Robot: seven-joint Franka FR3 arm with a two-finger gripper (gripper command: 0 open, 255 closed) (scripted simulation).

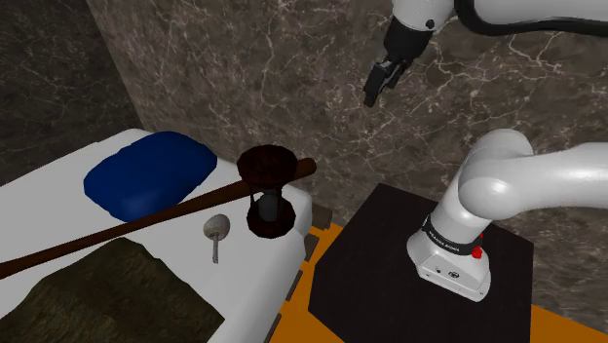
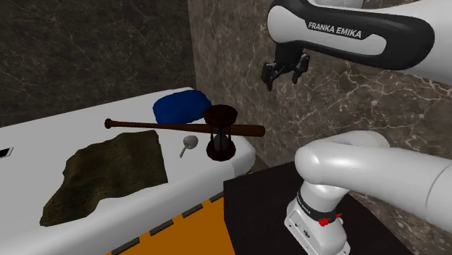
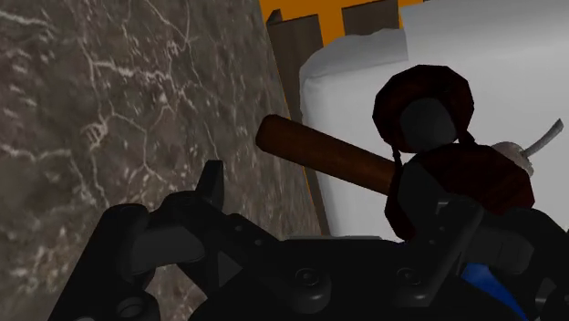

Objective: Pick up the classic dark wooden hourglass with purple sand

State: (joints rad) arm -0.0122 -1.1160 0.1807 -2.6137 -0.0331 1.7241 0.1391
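Gripper (image 2: 283, 77) open, fingers apart, nothing held or touched. Hourglass (image 1: 268, 192) sits well below it, upright at the end of the white bed (image 1: 58, 195), so its frame probably suits an approach from the side. Bat (image 1: 136, 222) lies right against the hourglass, contact unclear. Likely snag there.

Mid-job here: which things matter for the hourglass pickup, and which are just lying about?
Job: hourglass, upright; pincer, open, well clear of it.
Lying about: bat, blue pillow, spoon, dark cloth.
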